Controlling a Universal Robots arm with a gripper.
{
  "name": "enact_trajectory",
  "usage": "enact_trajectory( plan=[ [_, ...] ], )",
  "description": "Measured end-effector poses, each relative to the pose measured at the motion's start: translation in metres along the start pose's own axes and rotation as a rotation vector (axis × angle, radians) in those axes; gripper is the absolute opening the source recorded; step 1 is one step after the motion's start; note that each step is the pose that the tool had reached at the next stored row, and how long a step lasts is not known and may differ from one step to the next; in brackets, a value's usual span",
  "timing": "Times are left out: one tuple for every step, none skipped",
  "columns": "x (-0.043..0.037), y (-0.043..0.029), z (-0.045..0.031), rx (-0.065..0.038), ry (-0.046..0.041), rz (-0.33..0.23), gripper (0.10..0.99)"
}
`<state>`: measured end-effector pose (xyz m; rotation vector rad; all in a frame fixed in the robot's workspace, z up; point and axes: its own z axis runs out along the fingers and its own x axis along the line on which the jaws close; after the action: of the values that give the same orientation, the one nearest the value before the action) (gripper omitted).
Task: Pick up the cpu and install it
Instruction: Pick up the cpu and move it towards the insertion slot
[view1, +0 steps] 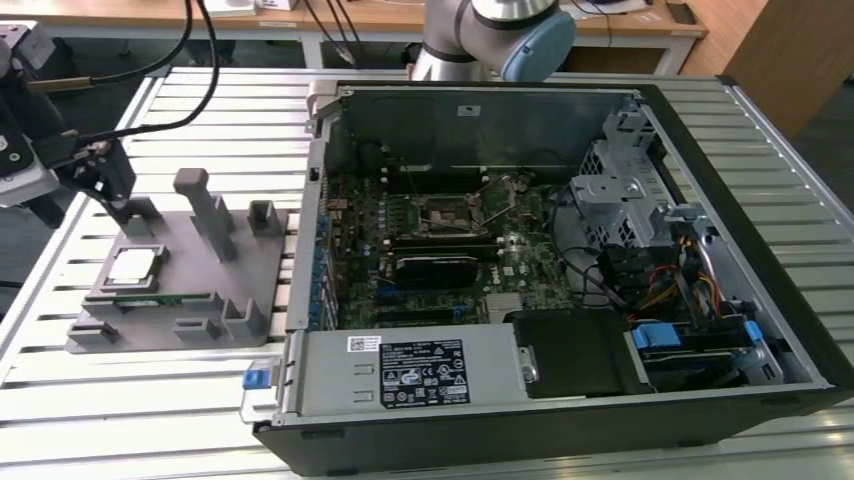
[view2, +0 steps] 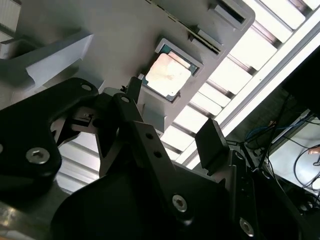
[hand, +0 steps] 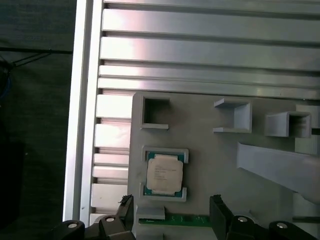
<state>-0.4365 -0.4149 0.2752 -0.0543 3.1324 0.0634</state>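
Observation:
The cpu (view1: 134, 265), a small square chip with a pale metal top, lies flat in a recess of the grey fixture (view1: 194, 300) on the exterior view's left. My gripper (view1: 110, 190) hangs just above and behind it, open, with nothing between its fingers. In both wrist views the cpu (hand: 164, 174) (view2: 169, 75) sits in its framed pocket ahead of the gripper (hand: 171, 212) (view2: 172, 107), apart from both black fingers (hand: 218, 212). The open computer case (view1: 787, 300) lies on its side, with the motherboard's empty socket (view1: 447, 212) near its middle.
A green memory stick (view1: 150, 298) lies in the fixture beside the cpu. Grey posts (view1: 207, 210) stand up from the fixture. The slatted metal table (view1: 160, 400) ends close to the fixture's left. Cables, a drive cage (view1: 621, 190) and the power supply (view1: 400, 370) crowd the case.

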Motion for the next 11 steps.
enact_trajectory(
  plan=[
    [0.0,-0.0001,0.0018,0.0,0.0,0.0,0.706],
    [0.0001,-0.0001,0.0037,0.0,-0.0002,0.0,0.706],
    [0.0001,-0.0002,0.0054,0.0,-0.0001,0.0,0.706],
    [0.0001,-0.0003,0.0072,0.0,0.0,0.0,0.706],
    [0.0001,-0.0003,0.009,0.0,0.0,0.0,0.706],
    [0.0002,-0.0004,0.0108,0.0,0.0,0.0,0.706],
    [0.0002,-0.0005,0.0127,0.0,0.0,0.0,0.706],
    [0.0002,-0.0006,0.0145,0.0,0.0,0.0,0.714],
    [0.0002,-0.0006,0.0163,0.0,0.0,0.0,0.714],
    [0.0003,-0.0007,0.0182,0.0,0.0,0.0,0.776],
    [0.0003,-0.0008,0.02,0.0,0.0,0.0,0.776]
  ],
)
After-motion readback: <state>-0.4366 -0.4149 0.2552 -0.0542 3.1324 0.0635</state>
